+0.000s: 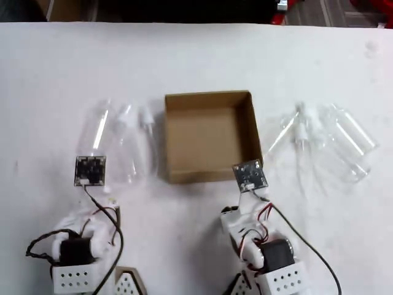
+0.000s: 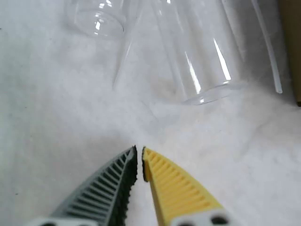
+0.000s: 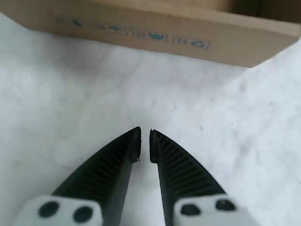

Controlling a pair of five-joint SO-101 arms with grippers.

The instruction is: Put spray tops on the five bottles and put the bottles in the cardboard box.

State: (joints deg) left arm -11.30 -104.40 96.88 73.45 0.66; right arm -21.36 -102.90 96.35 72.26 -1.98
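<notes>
Start of task: open brown cardboard box [image 1: 207, 136] empty, mid white surface [image 1: 196, 55]; clear plastic bottles [image 1: 98, 130] lie uncapped either side. Left gripper [image 2: 139, 149], right gripper [image 3: 145, 132]: fingers [image 3: 113, 174] clenched, empty. Next, likely: open, grasp white spray top [image 1: 301, 123].

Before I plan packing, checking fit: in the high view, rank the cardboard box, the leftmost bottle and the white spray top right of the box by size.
1. cardboard box
2. leftmost bottle
3. spray top, clearly smallest
</notes>
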